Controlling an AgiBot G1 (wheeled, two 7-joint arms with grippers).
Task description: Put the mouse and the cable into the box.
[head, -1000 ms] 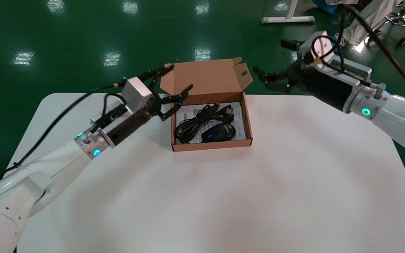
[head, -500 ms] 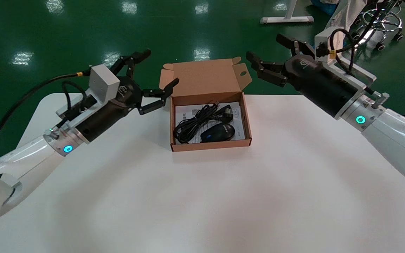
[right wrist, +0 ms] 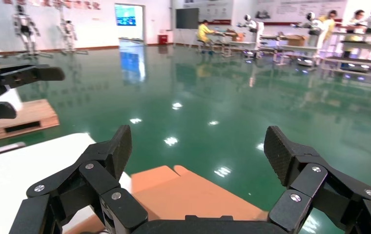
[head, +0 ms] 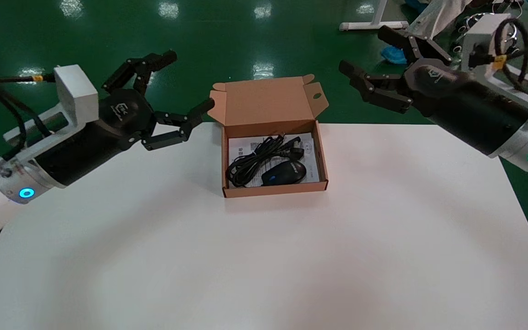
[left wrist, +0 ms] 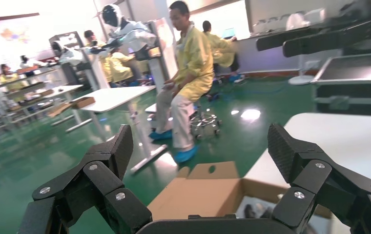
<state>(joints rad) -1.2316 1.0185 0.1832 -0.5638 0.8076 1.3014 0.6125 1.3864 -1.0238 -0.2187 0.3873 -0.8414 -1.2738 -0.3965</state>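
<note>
The brown cardboard box stands open on the white table, its lid upright at the back. Inside lie the black mouse and the coiled black cable on a white leaflet. My left gripper hovers open to the left of the lid, holding nothing. To the right of the lid and higher, my right gripper is open and just as empty. The left wrist view has its gripper framing the box. In the right wrist view, the gripper frames the lid.
Green shiny floor surrounds the table. A white stand foot and a wheeled stool are behind on the right. People and work tables appear far off in the left wrist view.
Both arms have risen and drawn outward from the box: the left gripper to the left, the right gripper up and to the right. The box and its contents have not moved.
</note>
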